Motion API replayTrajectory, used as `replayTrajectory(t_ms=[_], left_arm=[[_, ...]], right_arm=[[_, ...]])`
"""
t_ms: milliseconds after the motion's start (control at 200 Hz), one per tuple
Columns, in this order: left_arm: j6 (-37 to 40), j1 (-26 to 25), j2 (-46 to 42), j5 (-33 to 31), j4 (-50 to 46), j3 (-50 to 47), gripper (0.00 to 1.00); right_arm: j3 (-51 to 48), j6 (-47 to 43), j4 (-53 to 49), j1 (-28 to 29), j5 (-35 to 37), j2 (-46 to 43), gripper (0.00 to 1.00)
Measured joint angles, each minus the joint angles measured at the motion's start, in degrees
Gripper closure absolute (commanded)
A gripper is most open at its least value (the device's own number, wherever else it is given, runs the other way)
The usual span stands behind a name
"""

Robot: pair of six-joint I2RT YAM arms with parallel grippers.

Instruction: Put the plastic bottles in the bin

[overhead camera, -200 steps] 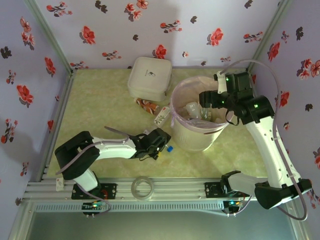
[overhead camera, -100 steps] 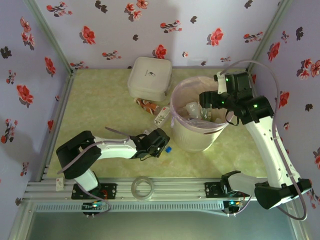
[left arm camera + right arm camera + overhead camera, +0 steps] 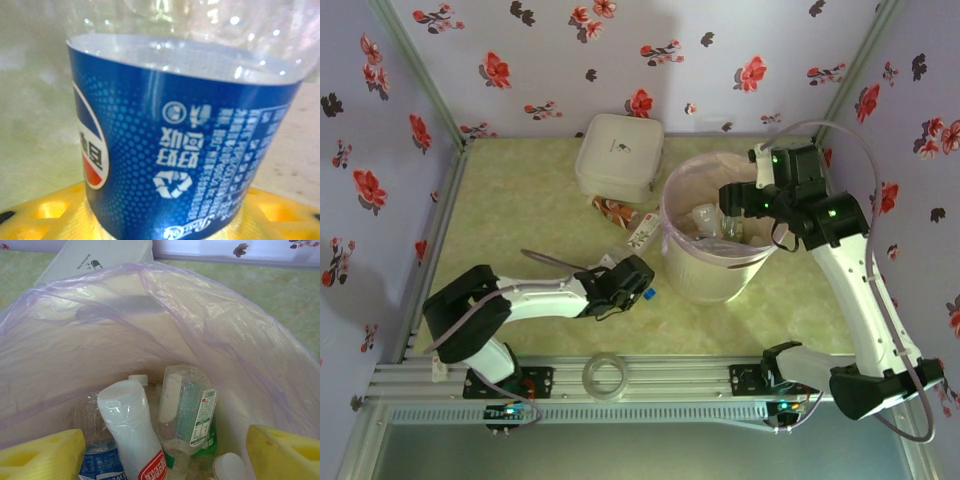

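Our left fingers (image 3: 632,283) hug the blue-label bottle (image 3: 180,150), which looks light, squashy and slippery, round its middle, and our right fingers (image 3: 732,197) hang open over the bin (image 3: 705,282).

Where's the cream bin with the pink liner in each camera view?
Top external: the round cream-white plastic bin with pink bag liner stands right of centre.
Right wrist: the bin's lined inner wall runs across the middle, plastic bottles at the bottom.
Left wrist: a blue-labelled clear plastic bottle up close.
Shared landmark: the square white lidded box, just beyond the bin, top left in right wrist.
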Motion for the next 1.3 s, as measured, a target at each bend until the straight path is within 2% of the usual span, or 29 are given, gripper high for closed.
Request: replayTrajectory(t_ms=[155, 360, 585, 765, 905, 1085, 1300], left_arm=[[4.44, 0.72, -5.66, -3.54, 0.37, -1.25, 0.52], [12.70, 5.33, -15.10, -5.73, 3.50, -9.20, 0.77], [27.85, 11.37, -31.50, -5.95, -2.34, -10.71, 1.00], [41.11, 19.15, -41.99, 0.24, -7.82, -8.44, 1.00], [49.48, 23.61, -45.05, 7.08, -11.32, -7.30, 1.00], [57.88, 24.55, -43.41, 14.64, -14.51, -3.89, 1.00], [63.63, 24.59, -39.87, 20.83, -14.12, 0.94, 1.00]], right_arm=[[0.02, 0.11, 1.16, 0.00, -0.66, -2.05, 0.16], [2.86, 1.62, 1.31, 0.52, -3.69, -2.80, 0.16], [6.88, 3.67, 2.93, 8.00, -7.34, -1.79, 0.16], [9.73, 4.57, 6.16, 14.75, -11.17, 3.54, 0.15], [14.25, 4.76, 7.34, 19.74, -11.65, 10.49, 0.15], [19.76, 4.74, 8.04, 25.07, -11.89, 18.01, 0.14], [24.28, 4.74, 8.74, 27.93, -14.60, 24.87, 0.03]])
